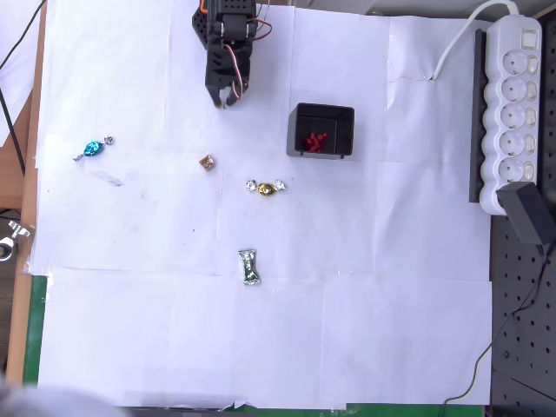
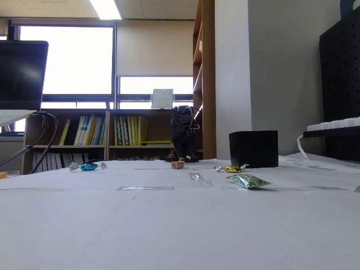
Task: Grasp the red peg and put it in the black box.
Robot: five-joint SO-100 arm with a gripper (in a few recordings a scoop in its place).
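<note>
The black box (image 1: 300, 130) stands right of centre at the back of the white paper, and a small cluster of red pegs (image 1: 314, 141) lies on its floor. In the fixed view the black box (image 2: 253, 149) shows as a dark cube, its inside hidden. My gripper (image 1: 226, 97) hangs from the black arm at the top of the overhead view, left of the box and apart from it. Its fingers look slightly open with nothing between them. The arm (image 2: 183, 135) stands folded at the far end of the table.
Wrapped candies lie scattered: blue (image 1: 91, 149) at left, copper-brown (image 1: 207, 162), gold (image 1: 266, 187) and green (image 1: 250, 267) nearer the front. A white power strip (image 1: 512, 104) and a black adapter (image 1: 528, 213) sit along the right edge.
</note>
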